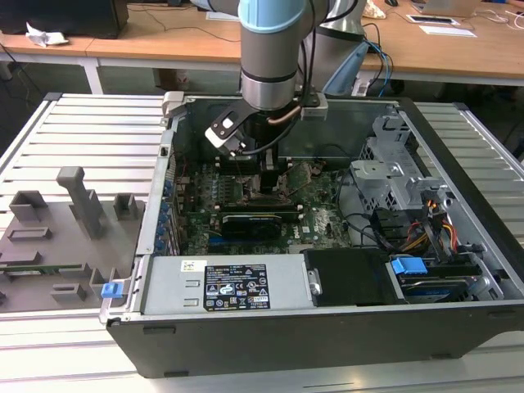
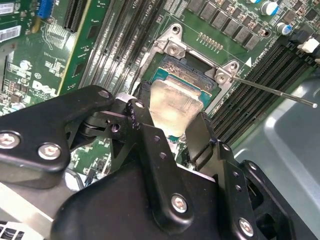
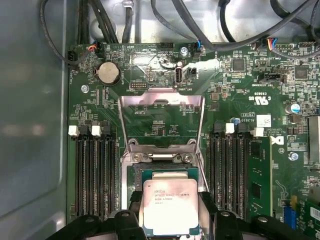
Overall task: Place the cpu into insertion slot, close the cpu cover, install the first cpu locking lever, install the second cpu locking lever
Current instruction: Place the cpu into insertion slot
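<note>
**Chip over the socket.** The robot arm (image 1: 270, 49) reached down into an open computer case (image 1: 327, 344). Its gripper (image 1: 272, 176) had two black fingers (image 3: 134, 200) clenched on opposite edges of the cpu (image 3: 169, 210). The cpu hung directly over the insertion slot (image 3: 150, 173) and hid most of its pin field.

In both wrist views the chip looked raised just off the insertion slot rather than bedded in it, though the pictures could not settle that. On that reading, the first step was in hand and not finished.

The cpu cover (image 3: 150, 98) stood swung up on its hinge, away from the insertion slot and not closed. A thin locking lever (image 2: 272, 91) stuck out free from one corner of the insertion slot, unlatched. A second lever could not be made out with certainty. The cover and both levers therefore appeared left to do.

Counted:
- one cpu
- one insertion slot
- one cpu cover
- one locking lever plainly seen
- two fingers
- two banks of memory slots (image 3: 97, 175), one on each side of the insertion slot
- one coin battery (image 3: 108, 73), beyond the raised cover from the insertion slot
</note>
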Controlling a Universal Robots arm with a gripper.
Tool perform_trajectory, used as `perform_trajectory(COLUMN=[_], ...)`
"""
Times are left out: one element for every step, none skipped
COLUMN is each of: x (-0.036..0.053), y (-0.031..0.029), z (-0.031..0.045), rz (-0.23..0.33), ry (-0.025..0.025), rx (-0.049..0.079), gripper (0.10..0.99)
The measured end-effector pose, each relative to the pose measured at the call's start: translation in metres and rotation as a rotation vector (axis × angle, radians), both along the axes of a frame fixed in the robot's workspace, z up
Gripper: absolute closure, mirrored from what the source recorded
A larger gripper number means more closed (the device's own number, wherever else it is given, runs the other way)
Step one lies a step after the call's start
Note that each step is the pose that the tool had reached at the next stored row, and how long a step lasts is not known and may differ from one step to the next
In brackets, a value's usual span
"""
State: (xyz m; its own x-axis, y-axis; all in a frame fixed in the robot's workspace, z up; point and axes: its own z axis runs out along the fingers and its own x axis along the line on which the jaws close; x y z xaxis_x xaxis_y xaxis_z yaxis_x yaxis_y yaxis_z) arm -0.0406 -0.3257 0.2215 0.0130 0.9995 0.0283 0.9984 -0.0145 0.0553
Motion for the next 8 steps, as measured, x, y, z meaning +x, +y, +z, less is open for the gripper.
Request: perform_trajectory(x=[-0.0001, -0.0002, -0.0004, -0.0005, -0.0007, -0.0008, -0.0011, -0.0012], y=[0.0015, 0.0018, 0.0019, 0.0019, 0.0019, 0.0019, 0.0020, 0.0022], z=[-0.0010, -0.0016, -0.0023, -0.0032, -0.0043, -0.0055, -0.0064, -0.0082], rz=[-0.008, -0.012, -0.014, -0.014, -0.014, -0.014, -0.015, -0.015], ry=[0.0001, -0.0001, 0.0000, 0.0000, 0.0000, 0.0000, 0.0000, 0.0001], rx=[0.000, 0.000, 0.000, 0.000, 0.000, 0.000, 0.000, 0.000], gripper=[0.561, 0.561, 0.561, 0.561, 0.561, 0.561, 0.561, 0.561])
